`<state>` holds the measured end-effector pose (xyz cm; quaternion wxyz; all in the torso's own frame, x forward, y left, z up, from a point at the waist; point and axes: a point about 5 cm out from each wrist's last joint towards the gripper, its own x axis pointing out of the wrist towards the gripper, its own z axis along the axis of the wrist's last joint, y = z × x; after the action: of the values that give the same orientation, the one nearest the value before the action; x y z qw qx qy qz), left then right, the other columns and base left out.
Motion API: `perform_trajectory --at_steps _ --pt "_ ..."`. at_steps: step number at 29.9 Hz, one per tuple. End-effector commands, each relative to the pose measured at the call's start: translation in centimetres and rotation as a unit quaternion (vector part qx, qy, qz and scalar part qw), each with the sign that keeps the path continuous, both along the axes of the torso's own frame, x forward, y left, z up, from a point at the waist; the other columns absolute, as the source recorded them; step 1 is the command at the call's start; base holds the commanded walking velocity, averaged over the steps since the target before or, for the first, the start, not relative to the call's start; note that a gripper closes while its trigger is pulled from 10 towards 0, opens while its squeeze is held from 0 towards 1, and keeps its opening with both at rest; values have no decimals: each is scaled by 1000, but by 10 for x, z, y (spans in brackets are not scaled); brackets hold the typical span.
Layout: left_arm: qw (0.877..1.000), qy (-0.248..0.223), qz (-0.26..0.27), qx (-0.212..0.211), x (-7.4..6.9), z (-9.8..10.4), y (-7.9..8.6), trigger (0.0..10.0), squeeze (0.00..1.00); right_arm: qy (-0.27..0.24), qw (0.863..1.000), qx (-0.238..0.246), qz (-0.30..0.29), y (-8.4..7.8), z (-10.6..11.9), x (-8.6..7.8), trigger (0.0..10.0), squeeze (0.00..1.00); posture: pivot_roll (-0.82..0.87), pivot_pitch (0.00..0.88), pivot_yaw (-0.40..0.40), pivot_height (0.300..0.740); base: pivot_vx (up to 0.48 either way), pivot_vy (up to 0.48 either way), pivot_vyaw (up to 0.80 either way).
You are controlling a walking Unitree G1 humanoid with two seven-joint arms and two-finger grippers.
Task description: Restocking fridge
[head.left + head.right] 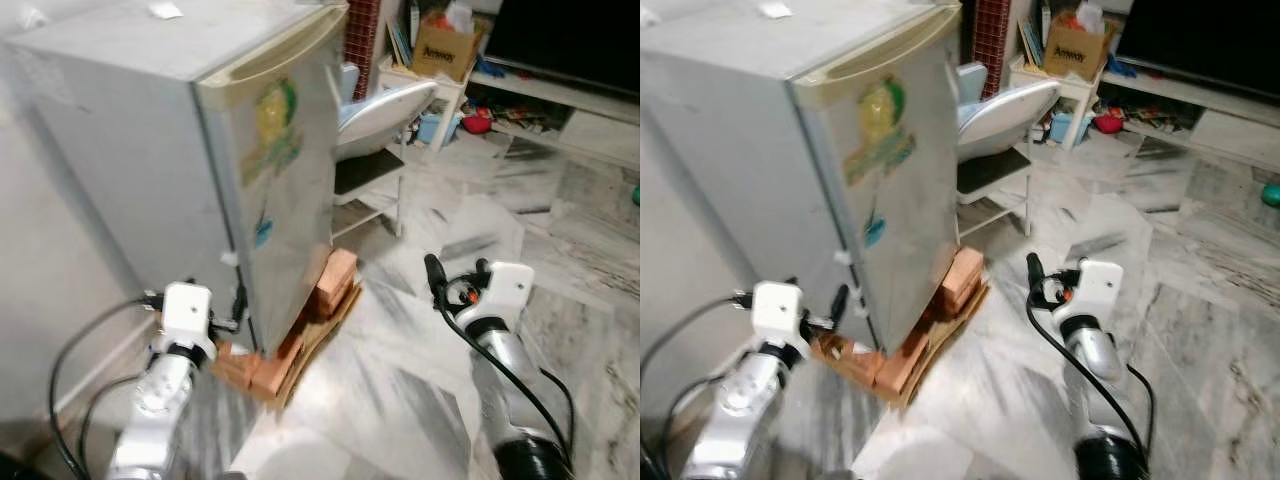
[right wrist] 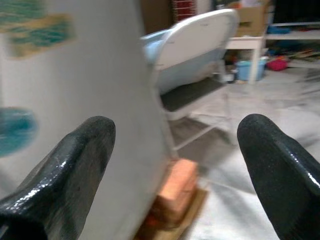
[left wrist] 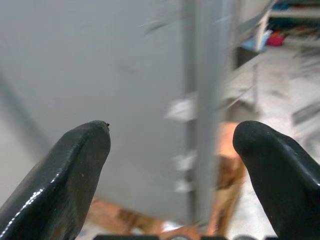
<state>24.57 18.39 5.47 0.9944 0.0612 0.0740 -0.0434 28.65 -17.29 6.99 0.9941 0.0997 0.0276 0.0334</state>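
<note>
The small grey fridge (image 1: 200,150) stands shut at 11 o'clock, raised on bricks (image 1: 335,280). The left gripper (image 3: 170,175) hangs wide near its hinge corner; the right gripper (image 2: 175,170), also wide, hovers at 2 o'clock.

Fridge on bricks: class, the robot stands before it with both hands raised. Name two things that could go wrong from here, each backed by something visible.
1. The fridge stands raised on bricks over cardboard. A hard pull on its shut door might rock or shift it.
2. The left hand, open, sits low by the door's edge, near the bricks, and could knock them instead of gripping the door. The right hand is open, off to the side.
</note>
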Motion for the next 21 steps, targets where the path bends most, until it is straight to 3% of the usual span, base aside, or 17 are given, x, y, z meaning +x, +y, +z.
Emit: perform_trajectory --at_steps 1,6,21 --pt "1000 -18 -11 3 5 7 -5 10000 0 0 1000 -11 -12 -10 3 1 10000 0 16 0 -31 740 0 0 -800" --pt "1000 -13 -10 19 5 6 -3 10000 0 -1 1000 -13 -11 -9 3 2 10000 0 18 0 -27 740 0 0 -800" --pt "1000 -21 -9 14 7 8 0 10000 0 -1 1000 -20 -12 -11 3 3 10000 0 17 0 -37 740 0 0 -800"
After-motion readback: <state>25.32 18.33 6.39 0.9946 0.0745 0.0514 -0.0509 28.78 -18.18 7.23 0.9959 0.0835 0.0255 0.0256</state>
